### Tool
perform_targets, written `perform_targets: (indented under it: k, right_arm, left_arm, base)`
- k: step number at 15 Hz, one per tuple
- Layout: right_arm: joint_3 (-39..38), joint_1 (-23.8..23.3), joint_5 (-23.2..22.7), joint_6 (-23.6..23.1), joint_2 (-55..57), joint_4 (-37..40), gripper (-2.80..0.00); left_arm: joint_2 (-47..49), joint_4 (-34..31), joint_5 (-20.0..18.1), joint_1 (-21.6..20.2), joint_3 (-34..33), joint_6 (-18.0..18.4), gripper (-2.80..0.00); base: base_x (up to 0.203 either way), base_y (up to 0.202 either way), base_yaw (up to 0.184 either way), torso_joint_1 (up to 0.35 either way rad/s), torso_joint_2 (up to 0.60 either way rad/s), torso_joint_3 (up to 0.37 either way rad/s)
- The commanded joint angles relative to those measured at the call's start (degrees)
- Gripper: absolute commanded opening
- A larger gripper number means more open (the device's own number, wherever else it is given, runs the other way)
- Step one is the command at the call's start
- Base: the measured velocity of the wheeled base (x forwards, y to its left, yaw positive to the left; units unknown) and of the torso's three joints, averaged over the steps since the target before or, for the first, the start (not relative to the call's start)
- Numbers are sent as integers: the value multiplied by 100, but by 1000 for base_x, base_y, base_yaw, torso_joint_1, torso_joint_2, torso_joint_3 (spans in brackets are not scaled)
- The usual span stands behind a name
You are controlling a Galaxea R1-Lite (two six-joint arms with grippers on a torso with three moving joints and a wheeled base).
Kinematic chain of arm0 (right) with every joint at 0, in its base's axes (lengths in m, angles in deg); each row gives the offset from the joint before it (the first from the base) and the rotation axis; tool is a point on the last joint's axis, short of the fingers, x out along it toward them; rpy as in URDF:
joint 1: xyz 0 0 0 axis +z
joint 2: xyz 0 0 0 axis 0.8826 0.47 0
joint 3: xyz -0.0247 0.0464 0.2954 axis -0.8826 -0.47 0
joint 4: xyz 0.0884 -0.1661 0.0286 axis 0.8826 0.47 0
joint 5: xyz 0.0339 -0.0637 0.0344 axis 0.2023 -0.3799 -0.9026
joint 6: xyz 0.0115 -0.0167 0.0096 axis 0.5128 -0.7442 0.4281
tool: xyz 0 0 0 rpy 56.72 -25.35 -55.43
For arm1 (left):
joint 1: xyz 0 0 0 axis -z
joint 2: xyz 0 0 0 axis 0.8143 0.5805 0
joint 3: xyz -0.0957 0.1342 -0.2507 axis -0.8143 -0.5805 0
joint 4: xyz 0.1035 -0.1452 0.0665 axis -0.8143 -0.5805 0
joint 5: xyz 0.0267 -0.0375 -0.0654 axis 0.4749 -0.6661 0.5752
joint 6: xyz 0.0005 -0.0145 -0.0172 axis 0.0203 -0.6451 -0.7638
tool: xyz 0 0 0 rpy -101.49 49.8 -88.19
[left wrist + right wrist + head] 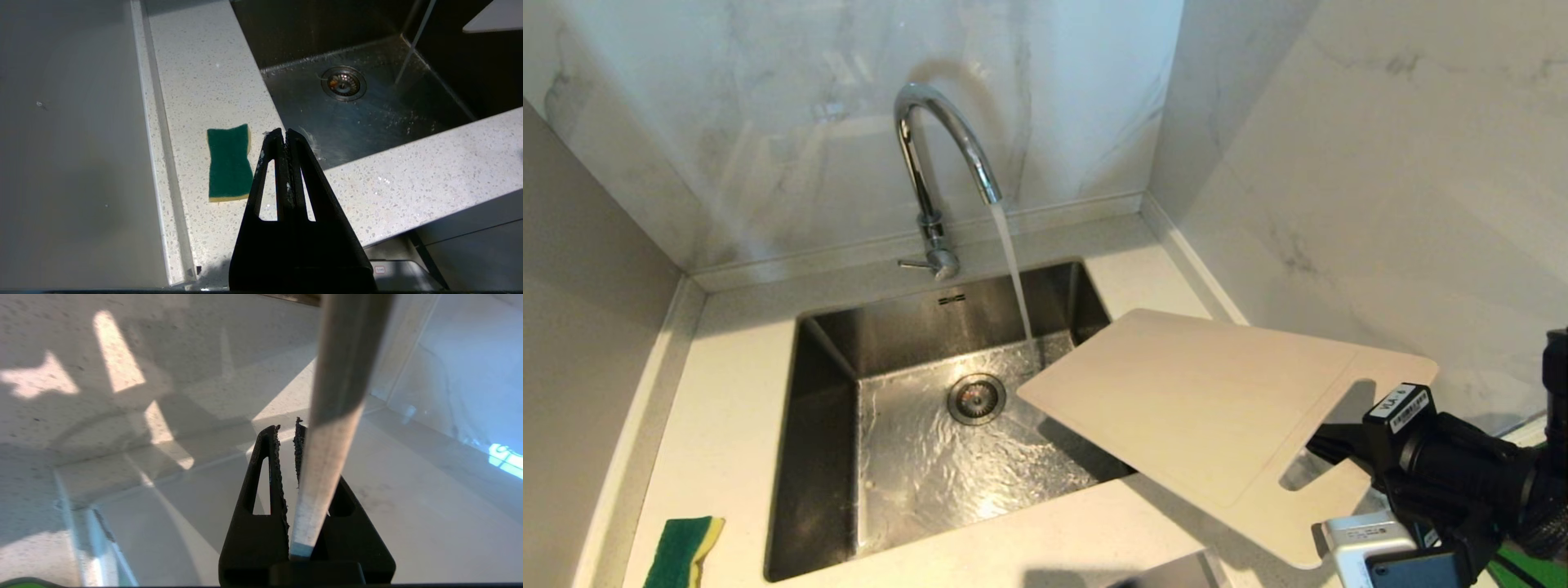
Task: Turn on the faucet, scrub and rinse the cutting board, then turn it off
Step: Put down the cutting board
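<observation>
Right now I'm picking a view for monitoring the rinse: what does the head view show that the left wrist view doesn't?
Head view only: the faucet and the right tool gripping the cutting board by its handle end.
Left wrist view only: the left tool, shut, above the counter near the sink's corner.
Both: running water, sink drain, green-and-yellow sponge.

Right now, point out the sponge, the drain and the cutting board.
sponge (229, 163), left wrist view, green top face.
drain (976, 398), head view, strainer centre.
cutting board (1201, 400), head view, middle of its flat face.
</observation>
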Motion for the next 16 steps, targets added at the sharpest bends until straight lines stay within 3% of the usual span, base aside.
perform_targets:
  k: [1, 12, 16]
  right_arm:
    - [134, -25, 229, -56, 10, -39, -280]
    - [450, 100, 446, 7, 124, -35, -280]
    - [517, 279, 522, 463, 167, -39, -280]
  left_arm:
    - [7, 3, 0, -1, 0, -2, -280]
    - [7, 5, 0, -1, 0, -2, -280]
    - [7, 5, 0, -1, 0, -2, -280]
  base:
    - [0, 0, 0, 0, 0, 0]
    - [0, 0, 0, 0, 0, 0]
    - [0, 0, 0, 0, 0, 0]
